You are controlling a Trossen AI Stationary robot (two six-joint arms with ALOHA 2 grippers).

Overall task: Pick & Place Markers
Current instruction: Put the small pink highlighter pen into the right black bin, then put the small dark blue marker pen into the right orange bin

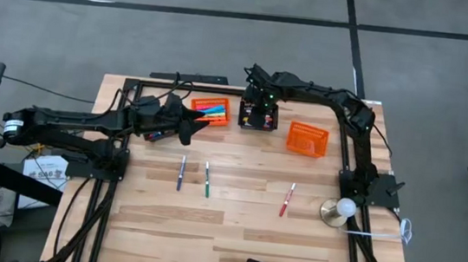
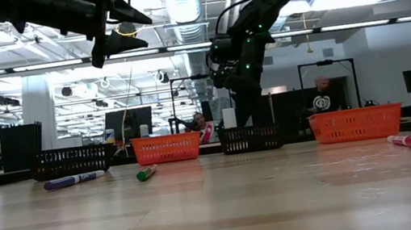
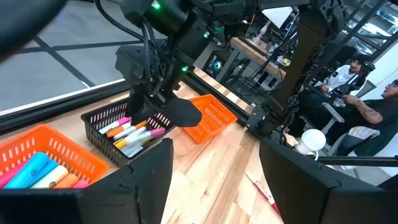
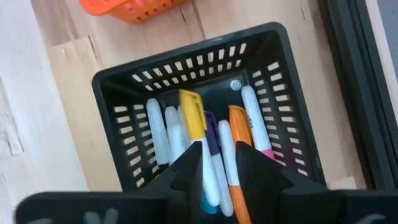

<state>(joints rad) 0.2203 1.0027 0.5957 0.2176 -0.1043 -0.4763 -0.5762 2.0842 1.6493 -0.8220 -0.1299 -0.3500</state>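
Note:
Three markers lie flat on the wooden table: a purple one, a green one and a red one. More markers fill a black mesh basket and an orange basket. My right gripper hovers over the black basket, fingers a little apart. A yellow-capped marker shows in their gap, above the other markers. My left gripper is open and holds nothing. It is raised over the table beside the orange basket. My right gripper points down into the black basket from above. The yellow-capped marker's white barrel runs through the gap, which is wider than the barrel. Whether a finger touches the marker, I cannot tell.
A second orange basket stands right of the black one. Another black basket sits partly under my left arm. A white ball on a round stand is by the right arm's base. People sit beyond the table's far edge.

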